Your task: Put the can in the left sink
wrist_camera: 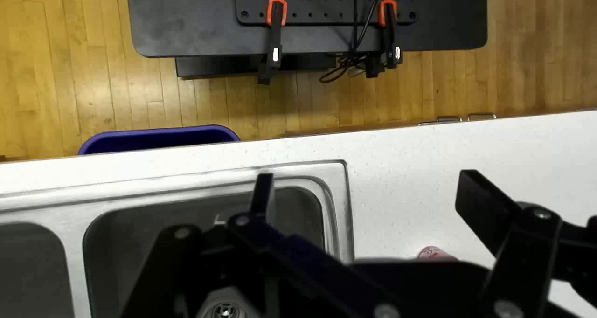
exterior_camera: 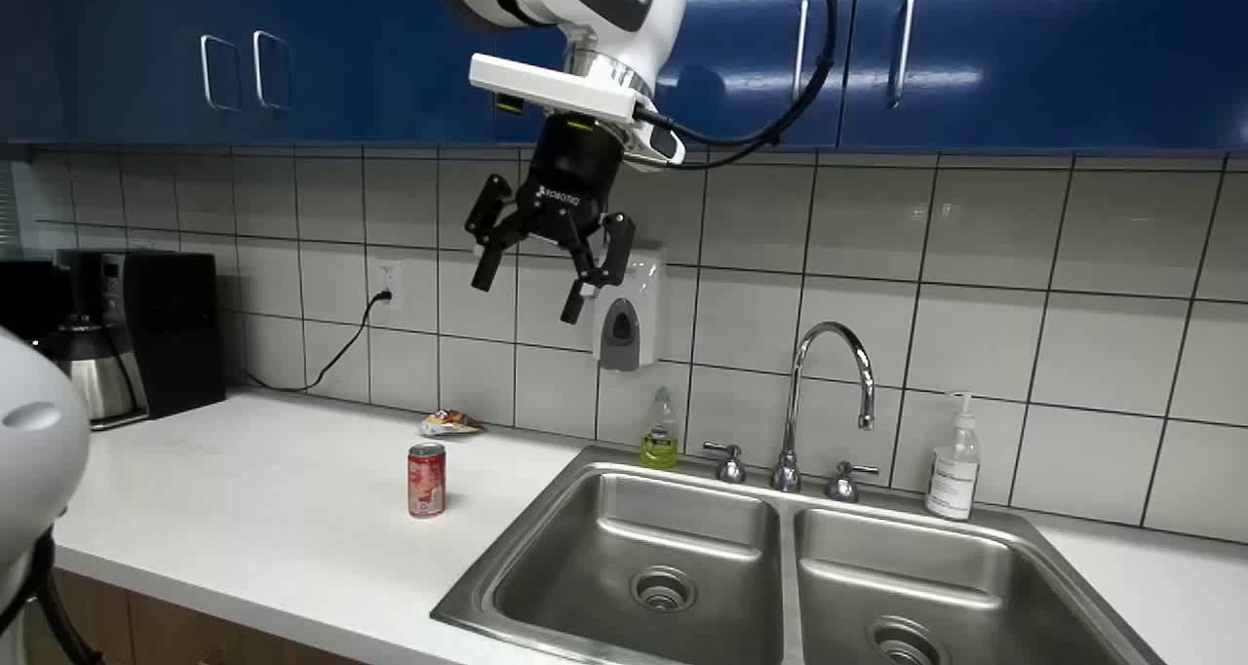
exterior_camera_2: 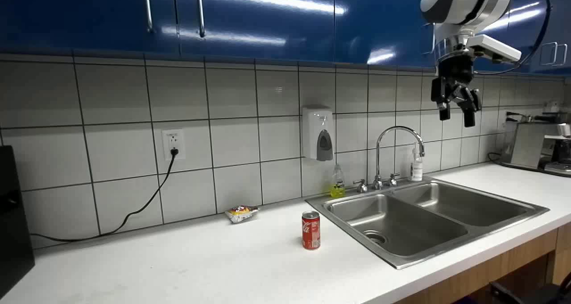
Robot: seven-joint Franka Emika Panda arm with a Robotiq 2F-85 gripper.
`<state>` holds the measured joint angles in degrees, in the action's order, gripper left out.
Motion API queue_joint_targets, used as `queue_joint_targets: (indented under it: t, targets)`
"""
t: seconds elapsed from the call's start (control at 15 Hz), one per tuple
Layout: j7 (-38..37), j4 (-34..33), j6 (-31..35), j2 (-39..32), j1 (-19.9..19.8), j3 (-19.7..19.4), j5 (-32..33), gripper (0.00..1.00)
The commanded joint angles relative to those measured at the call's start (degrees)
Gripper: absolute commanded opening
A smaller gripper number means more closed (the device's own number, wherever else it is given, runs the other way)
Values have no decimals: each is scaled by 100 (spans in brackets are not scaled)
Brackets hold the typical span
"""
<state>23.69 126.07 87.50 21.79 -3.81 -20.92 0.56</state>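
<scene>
We see a red soda can (exterior_camera: 426,482), a smooth cylinder with a silvery top and pale lettering, standing upright on the flat white countertop (exterior_camera: 292,509). In an exterior view it sits at ten o'clock from the round drain (exterior_camera: 663,590) of the left sink basin (exterior_camera: 575,587), a rectangular stainless-steel hollow with rounded corners. There the black Robotiq gripper (exterior_camera: 527,289) hangs in the air at one o'clock from the can, its angular fingers spread wide apart. Also at one o'clock from the can, we find a crumpled, glossy foil packet (exterior_camera: 450,423) near the tiled wall (exterior_camera: 746,324). At twelve o'clock from the drain stands a clear plastic bottle (exterior_camera: 659,443) of yellow-green liquid; between one and two rises a polished chrome gooseneck faucet (exterior_camera: 793,411). In the wrist view, the gripper's dark parts hide much of the can, and toward twelve o'clock, past the countertop's straight edge, we see narrow wooden floorboards (wrist_camera: 56,75).
</scene>
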Motion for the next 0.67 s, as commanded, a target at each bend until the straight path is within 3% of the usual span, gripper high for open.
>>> queue_joint_targets:
  t: [0.0,0.27,0.6]
  targets:
    - [59,-10,-8,-32,-196,165,-52,100]
    - [59,-10,-8,-32,-196,165,-52,100]
    - [-43,389,767,361,-195,321,-108,100]
